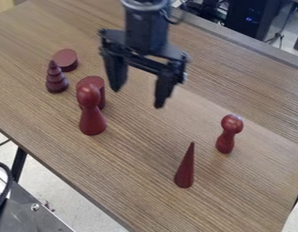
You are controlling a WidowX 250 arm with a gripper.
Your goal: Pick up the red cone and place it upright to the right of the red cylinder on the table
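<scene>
While the black gripper (pixel 137 96) hangs above the middle of a wooden table (pixel 132 167), its two fingers stand wide apart with nothing between them, a spread that looks roomy enough for a slim piece. Nearest it, to the left in the view, a tall round-headed peg (pixel 92 120) stands upright, its broad foot probably keeping it steady. A cylinder (pixel 98 88) stands right behind it; whether they touch, I cannot tell. Farther left, a ridged cone (pixel 56 82) stands close to a low round block (pixel 65 59). Toward the lower right, a smooth pointed cone (pixel 185 167) and a smaller knobbed peg (pixel 227 135) stand well apart, presumably leaving space around each. All are dark red, resting on their bases.
</scene>
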